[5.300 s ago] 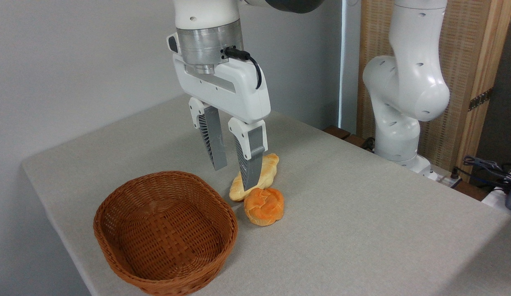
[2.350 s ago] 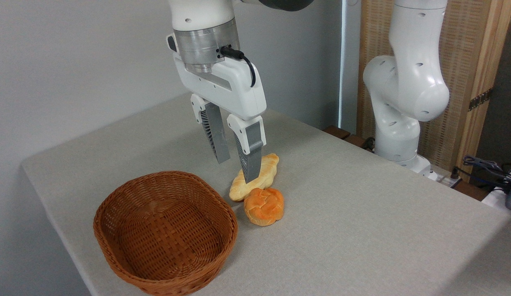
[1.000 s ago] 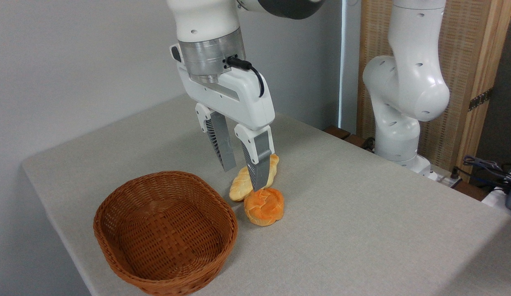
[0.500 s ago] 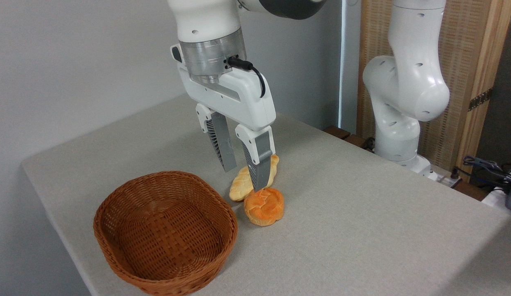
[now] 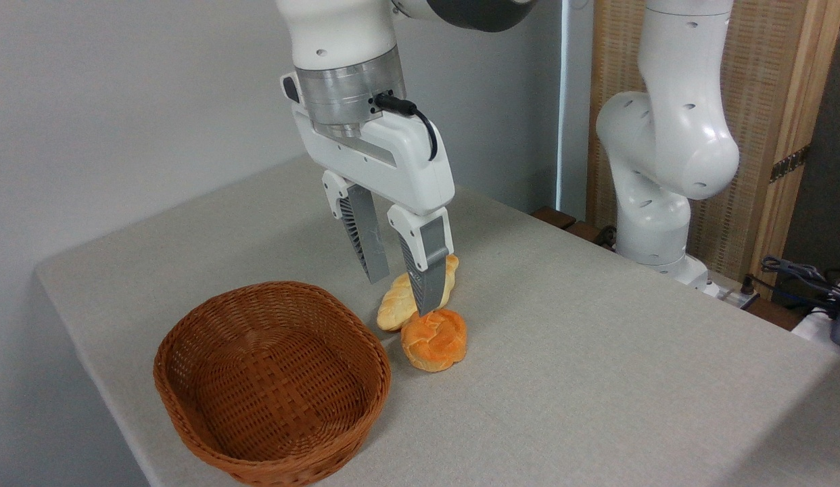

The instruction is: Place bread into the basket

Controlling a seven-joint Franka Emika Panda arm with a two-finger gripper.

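The bread (image 5: 434, 339), a small round orange-golden bun with a knotted top, lies on the grey table just right of the basket. The basket (image 5: 271, 382) is oval, reddish-brown wicker, and holds nothing. My gripper (image 5: 403, 296) hangs open above the table, behind and slightly left of the bun, with nothing between its fingers. Its right fingertip ends just above the bun's back edge and covers part of the paler loaf behind.
A longer, pale yellow twisted loaf (image 5: 395, 304) lies right behind the bun, touching it. The arm's white base (image 5: 657, 203) stands at the table's far right edge. Cables (image 5: 799, 277) lie off the table at right. The table's left and front edges are close to the basket.
Over the earlier frames the gripper shifted a little to the right and lowered toward the bun. In the last half second it barely moved. Bun, loaf and basket stayed put.
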